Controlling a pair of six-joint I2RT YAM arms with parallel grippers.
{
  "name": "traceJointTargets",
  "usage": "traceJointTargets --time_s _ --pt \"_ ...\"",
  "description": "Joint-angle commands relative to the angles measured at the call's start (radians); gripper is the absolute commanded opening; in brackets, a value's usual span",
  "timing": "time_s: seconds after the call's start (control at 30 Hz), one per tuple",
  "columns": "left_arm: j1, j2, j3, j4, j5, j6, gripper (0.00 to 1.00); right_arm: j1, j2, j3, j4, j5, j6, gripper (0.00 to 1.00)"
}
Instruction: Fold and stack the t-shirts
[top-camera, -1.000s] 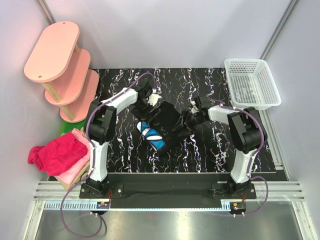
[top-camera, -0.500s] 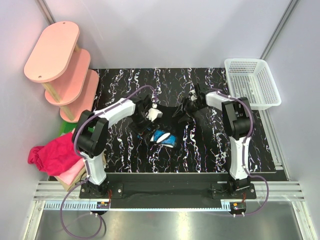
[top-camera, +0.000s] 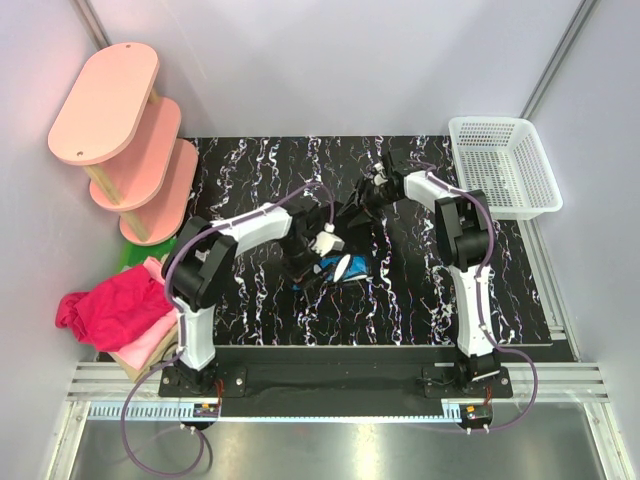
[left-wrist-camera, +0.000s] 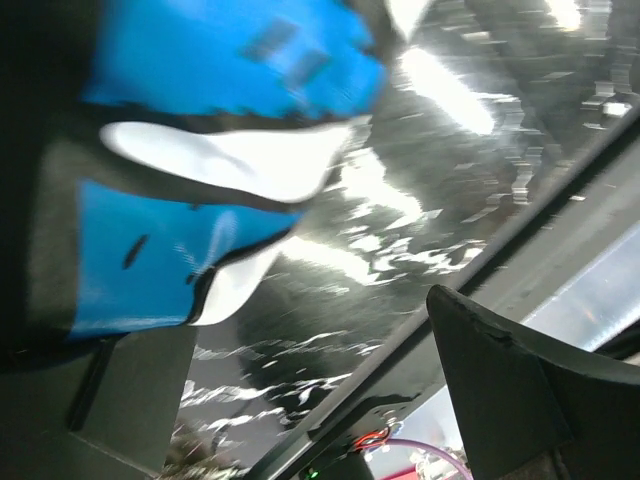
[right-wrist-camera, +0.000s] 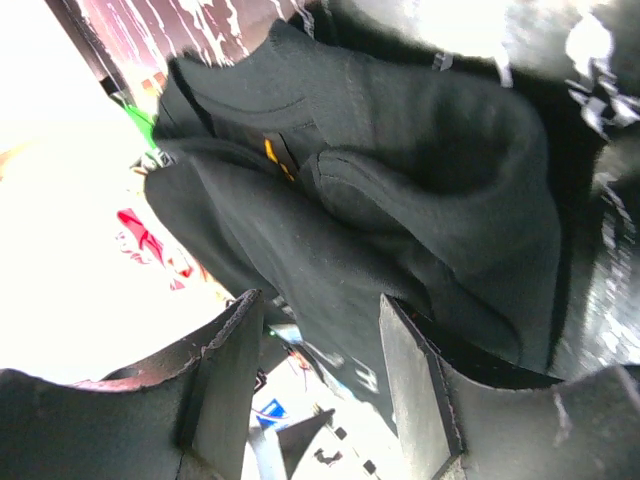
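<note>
A black t-shirt (top-camera: 335, 228) with a blue and white print (top-camera: 340, 268) lies bunched in the middle of the marbled table. My left gripper (top-camera: 325, 245) hovers over its near part. In the left wrist view that gripper (left-wrist-camera: 300, 400) is wide open and empty, with the print (left-wrist-camera: 200, 120) beyond it. My right gripper (top-camera: 373, 192) is at the shirt's far right end. In the right wrist view black cloth (right-wrist-camera: 400, 200) runs between its parted fingers (right-wrist-camera: 225, 375), against one finger, with a gap at the other. Magenta (top-camera: 110, 300) and pink (top-camera: 160, 330) t-shirts are piled at the left.
A white mesh basket (top-camera: 505, 165) stands at the table's back right corner. A pink three-tier shelf (top-camera: 120, 130) stands at the back left, off the table. Something green (top-camera: 128, 258) shows beside the pile of tees.
The right gripper has moved toward the back of the table, and the black t-shirt has gone from spread out to bunched. The left gripper has swung right and nearer, over the shirt.
</note>
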Motion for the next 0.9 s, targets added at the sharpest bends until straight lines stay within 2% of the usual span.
traceJointTargets --time_s 0.0,0.13,0.23,0.33,0.37,0.47,0.57,0.67,0.87 --pt "-0.097 -0.02 0.021 0.014 0.193 0.024 0.99 0.039 0.018 0.06 -0.02 -0.04 0.009 0.58" --pt "-0.091 -0.089 0.096 -0.083 0.255 0.093 0.99 0.05 0.006 0.077 -0.027 -0.041 0.002 0.58" --pt "-0.021 -0.157 0.185 -0.141 0.252 0.124 0.99 0.05 -0.009 0.098 -0.046 -0.043 -0.008 0.58" --pt "0.125 -0.177 0.258 -0.134 0.18 0.096 0.99 0.05 -0.051 0.094 -0.066 -0.017 -0.026 0.58" --pt "0.203 -0.154 0.274 -0.128 0.165 0.073 0.99 0.05 -0.061 0.089 -0.07 -0.004 -0.035 0.58" --pt "0.315 -0.089 0.295 -0.125 0.114 0.037 0.99 0.05 -0.112 0.05 -0.075 0.019 -0.047 0.58" --pt "0.338 -0.046 0.253 -0.089 0.014 -0.02 0.99 0.056 -0.164 -0.012 -0.073 0.042 -0.067 0.58" --pt "0.34 -0.016 0.217 -0.063 0.022 -0.068 0.99 0.066 -0.203 -0.072 -0.069 0.055 -0.089 0.58" --pt "0.34 0.066 0.257 -0.042 0.065 -0.132 0.99 0.093 -0.264 -0.168 -0.041 0.078 -0.098 0.58"
